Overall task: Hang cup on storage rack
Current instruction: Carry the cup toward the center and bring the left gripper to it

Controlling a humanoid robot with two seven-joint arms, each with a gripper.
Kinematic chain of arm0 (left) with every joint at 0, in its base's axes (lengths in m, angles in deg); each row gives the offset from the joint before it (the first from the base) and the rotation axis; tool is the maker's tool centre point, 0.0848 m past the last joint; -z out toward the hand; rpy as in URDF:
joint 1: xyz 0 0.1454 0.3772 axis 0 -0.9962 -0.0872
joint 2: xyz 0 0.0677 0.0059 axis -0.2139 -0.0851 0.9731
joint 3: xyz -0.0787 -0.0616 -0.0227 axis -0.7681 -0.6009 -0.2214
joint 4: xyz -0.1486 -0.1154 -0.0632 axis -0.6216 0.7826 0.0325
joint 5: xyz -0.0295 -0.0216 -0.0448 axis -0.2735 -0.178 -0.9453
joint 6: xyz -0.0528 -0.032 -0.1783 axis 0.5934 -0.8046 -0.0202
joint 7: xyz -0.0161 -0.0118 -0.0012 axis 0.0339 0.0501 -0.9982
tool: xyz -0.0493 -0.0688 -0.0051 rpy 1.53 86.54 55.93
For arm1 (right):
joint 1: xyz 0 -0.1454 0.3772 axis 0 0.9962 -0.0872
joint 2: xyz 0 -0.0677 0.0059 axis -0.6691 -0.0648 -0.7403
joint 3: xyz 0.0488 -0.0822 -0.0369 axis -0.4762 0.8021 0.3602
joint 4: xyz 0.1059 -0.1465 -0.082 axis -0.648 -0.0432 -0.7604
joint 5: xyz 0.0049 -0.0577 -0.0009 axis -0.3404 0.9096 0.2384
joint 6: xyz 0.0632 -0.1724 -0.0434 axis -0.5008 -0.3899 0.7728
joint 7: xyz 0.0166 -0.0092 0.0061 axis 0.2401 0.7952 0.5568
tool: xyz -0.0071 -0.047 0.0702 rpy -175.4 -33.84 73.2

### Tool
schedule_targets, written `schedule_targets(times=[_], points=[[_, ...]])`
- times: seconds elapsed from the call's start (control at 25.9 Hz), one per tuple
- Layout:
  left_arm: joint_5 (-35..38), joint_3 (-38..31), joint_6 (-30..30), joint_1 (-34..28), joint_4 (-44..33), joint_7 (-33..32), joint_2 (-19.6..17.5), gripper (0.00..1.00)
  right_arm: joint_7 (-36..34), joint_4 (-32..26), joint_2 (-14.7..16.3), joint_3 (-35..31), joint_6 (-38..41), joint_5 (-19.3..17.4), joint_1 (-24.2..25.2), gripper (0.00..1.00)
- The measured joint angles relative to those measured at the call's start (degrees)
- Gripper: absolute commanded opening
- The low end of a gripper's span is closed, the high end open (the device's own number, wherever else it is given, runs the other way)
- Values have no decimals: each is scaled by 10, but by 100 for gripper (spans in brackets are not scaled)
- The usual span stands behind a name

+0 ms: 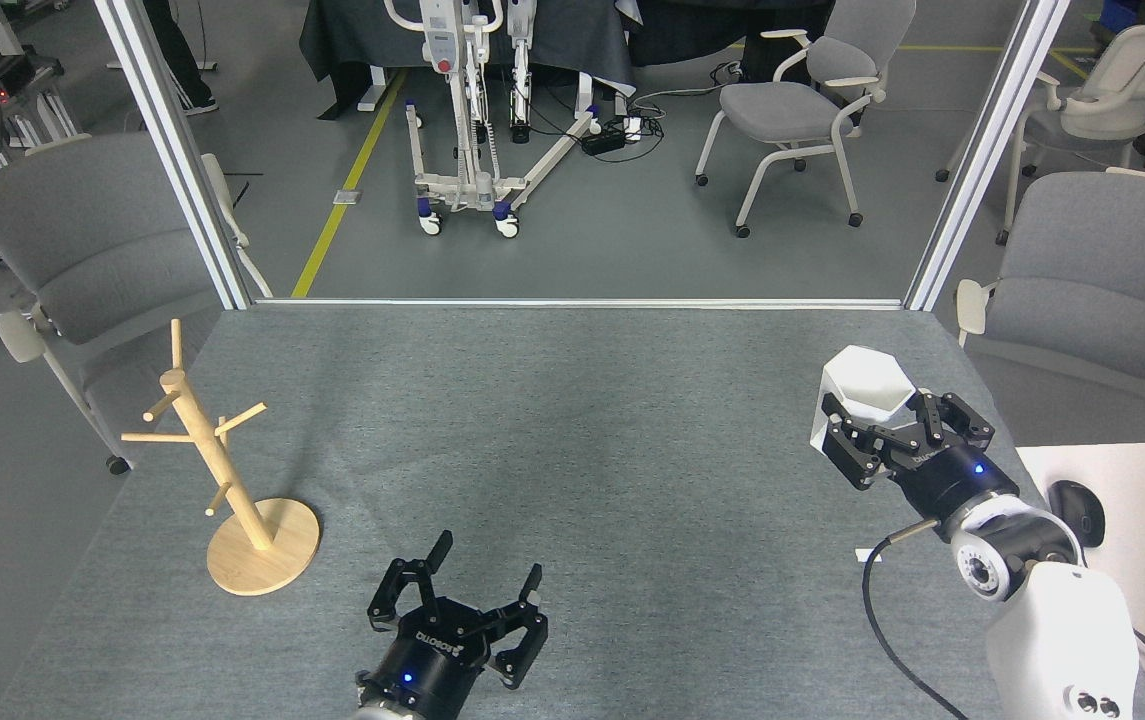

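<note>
Head view: the right gripper [867, 430] grips the white cup [862, 395] above the grey table [572, 420], the left gripper [482, 580] spread open, the wooden rack [222, 470] well apart.

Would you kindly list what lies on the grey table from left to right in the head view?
Wooden mug tree → left gripper, open and empty → white faceted cup, held in the right gripper at the table's right side.
</note>
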Motion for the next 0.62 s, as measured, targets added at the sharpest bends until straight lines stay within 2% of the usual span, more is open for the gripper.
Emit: schedule_targets(times=[0.12,0.23,0.43,0.62], points=[[34,62,-4,2,-4,-2,3,100,38,-115,-22,61,-157,-2,38,0],[51,118,-7,14,-3,-7,13,100,77,-187,-37,138,-322,-2,63,0],[67,192,-40,74,32,-35,29,100,140,-225,-41,265,-521,-2,60,0],[64,224,-67,137,62,-48,34,100,165,-231,-43,338,-594,-2,52,0]])
